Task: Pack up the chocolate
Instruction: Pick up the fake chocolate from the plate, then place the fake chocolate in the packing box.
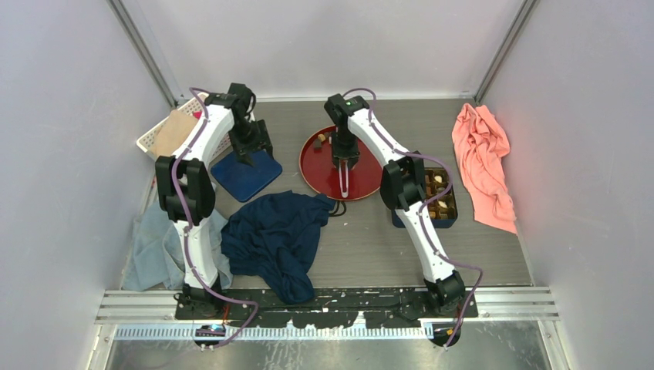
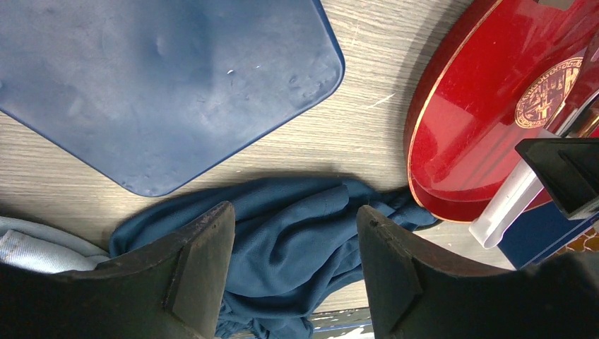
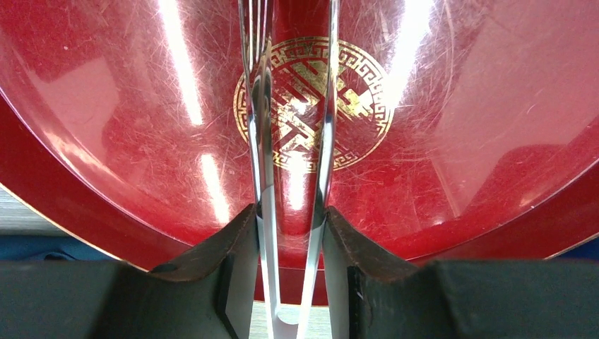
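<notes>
- The right jaws are pressed in on a pair of metal tongs (image 3: 258,141). They pinch both blades just ahead of the joined end. The blades stand slightly apart, and nothing shows between them.
- The tongs' long axis runs near-to-far across the red tray (image 3: 459,141), over its gold emblem (image 3: 362,106). The tips pass out of the top of the right wrist view, so I cannot tell there whether they carry anything.
- The chocolate (image 1: 321,139) left to pack is a few small pieces on the tray's far-left part, seen best from the top camera. From the right jaws they lie ahead and to the left, off the line of the tongs.
- More pieces (image 1: 438,183) sit in the navy box (image 1: 443,223), which rests on the desk (image 2: 339,134) to the right of the tray, partly hidden under the right arm (image 1: 401,185).
- The left jaws are spread wide and hold nothing. They hang by the navy lid (image 2: 162,85), just beside the tray's left rim, and the navy cloth (image 2: 297,205) shows between them in the left wrist view.
- The right arm is nearer and carries the tool, so the pick looks like its job. It would swing the tips left and forward until a piece lies between the blades, then squeeze.
- The pieces are small and at least one is blocky, so there are flat sides to line up with. The risk, as I judge it, is a piece skidding away on the glossy tray.
</notes>
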### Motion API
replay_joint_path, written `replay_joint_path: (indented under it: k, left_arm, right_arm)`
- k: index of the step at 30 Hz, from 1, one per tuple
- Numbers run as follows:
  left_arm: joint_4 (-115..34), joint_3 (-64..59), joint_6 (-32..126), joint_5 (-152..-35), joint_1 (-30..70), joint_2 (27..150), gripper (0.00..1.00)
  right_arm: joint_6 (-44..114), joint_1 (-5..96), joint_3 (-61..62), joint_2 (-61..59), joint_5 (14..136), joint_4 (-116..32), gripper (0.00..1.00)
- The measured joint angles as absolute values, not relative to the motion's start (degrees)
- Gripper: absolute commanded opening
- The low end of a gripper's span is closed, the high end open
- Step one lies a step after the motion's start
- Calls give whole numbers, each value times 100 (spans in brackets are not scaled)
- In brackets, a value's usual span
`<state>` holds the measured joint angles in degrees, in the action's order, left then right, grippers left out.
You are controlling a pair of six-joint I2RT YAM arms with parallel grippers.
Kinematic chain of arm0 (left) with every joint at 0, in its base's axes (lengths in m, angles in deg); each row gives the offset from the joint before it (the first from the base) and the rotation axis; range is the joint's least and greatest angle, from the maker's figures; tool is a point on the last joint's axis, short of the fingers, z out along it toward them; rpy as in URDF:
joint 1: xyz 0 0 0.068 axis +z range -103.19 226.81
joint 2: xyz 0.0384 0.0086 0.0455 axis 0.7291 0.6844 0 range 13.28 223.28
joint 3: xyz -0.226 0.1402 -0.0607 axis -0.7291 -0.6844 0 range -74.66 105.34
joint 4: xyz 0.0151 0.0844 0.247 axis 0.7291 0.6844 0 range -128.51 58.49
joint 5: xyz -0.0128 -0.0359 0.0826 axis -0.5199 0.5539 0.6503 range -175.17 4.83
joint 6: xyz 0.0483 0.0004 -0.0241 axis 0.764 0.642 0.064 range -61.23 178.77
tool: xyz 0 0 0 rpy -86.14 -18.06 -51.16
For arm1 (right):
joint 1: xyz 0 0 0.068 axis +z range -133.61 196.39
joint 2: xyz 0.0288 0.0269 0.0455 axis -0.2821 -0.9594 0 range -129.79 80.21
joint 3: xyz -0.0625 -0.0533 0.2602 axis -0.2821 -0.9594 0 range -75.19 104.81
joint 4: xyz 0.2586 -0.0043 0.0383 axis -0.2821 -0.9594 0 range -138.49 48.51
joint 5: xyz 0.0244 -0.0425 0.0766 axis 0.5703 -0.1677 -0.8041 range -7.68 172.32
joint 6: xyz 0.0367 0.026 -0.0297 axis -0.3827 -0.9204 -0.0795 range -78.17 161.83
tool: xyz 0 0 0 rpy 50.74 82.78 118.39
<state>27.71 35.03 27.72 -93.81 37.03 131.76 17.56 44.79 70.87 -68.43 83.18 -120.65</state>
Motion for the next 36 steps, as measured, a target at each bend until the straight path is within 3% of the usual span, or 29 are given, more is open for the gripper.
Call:
replay_joint_path:
  k: [9,29,36]
  left_arm:
    - [2760,3503,2772,-9423,3707,13176,65]
    - [2694,3551,2781,-9423,3707,13176,65]
    - [2688,3590,2781,-9423,3707,13176,64]
  right_arm:
    - [1749,4479,7004,-6810,8399,-11951,20]
    - [1712,4479,5644,-4613,8224,-12087,14]
    - [1356,4317,3666,-3280,8405,-11953,14]
